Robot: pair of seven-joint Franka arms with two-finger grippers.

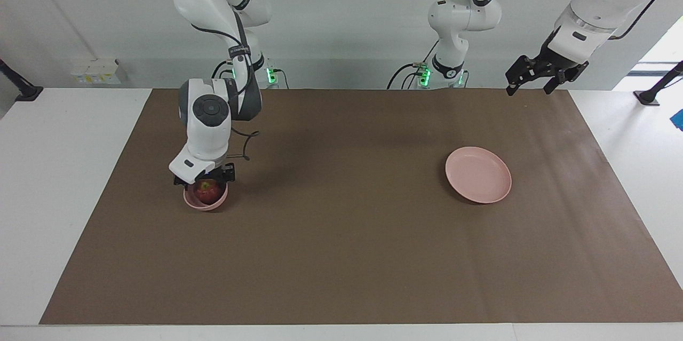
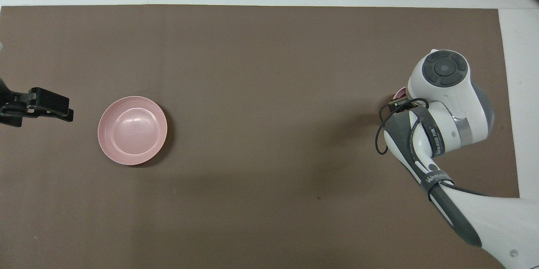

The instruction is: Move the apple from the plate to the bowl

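Note:
The dark red apple (image 1: 208,190) lies in the small pale pink bowl (image 1: 198,203) toward the right arm's end of the table. My right gripper (image 1: 205,183) is directly over the apple, down at the bowl's rim. In the overhead view the right arm covers all but a sliver of the bowl (image 2: 399,92), and the apple is hidden. The flat pink plate (image 1: 478,174) lies empty toward the left arm's end and also shows in the overhead view (image 2: 132,130). My left gripper (image 1: 535,85) waits open and empty in the air, and shows in the overhead view (image 2: 50,107) beside the plate.
A brown mat (image 1: 347,255) covers most of the white table (image 1: 64,170). Nothing else lies on the mat between the bowl and the plate.

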